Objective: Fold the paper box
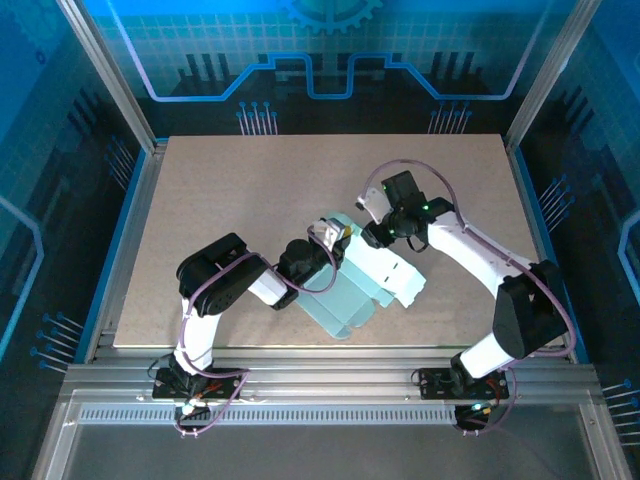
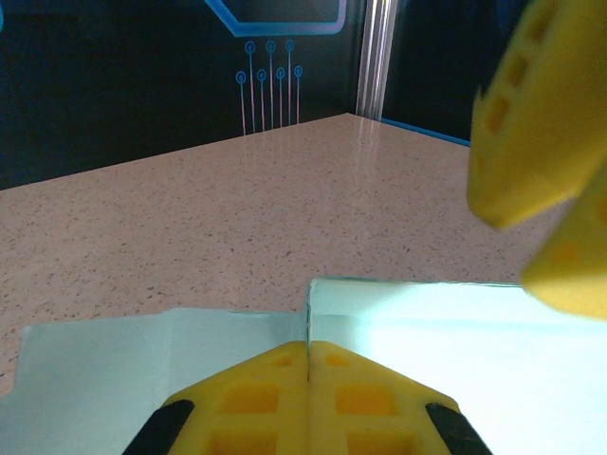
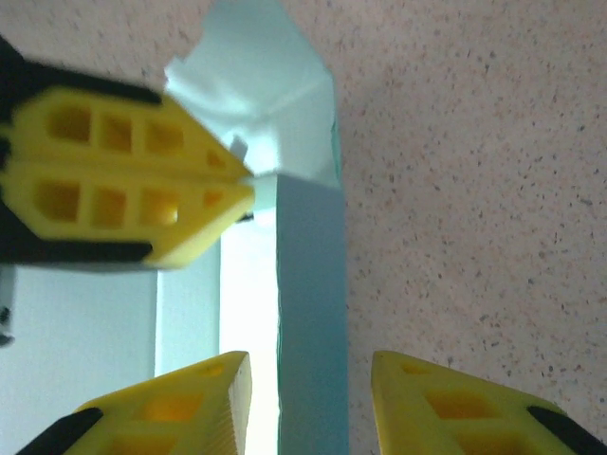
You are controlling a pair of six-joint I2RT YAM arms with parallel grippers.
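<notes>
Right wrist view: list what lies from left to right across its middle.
Yellow left pincer → pale mint thin-card paper box → bare speckled beige table.

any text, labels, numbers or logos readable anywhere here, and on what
None can be read.
The paper box is plain pale card.
The table is bare speckled board.
The blue back panel has circuit lines and a gear outline, no letters or digits.

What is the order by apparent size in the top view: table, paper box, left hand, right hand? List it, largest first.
1. table
2. paper box
3. left hand and right hand: look alike, so unranked.
</notes>
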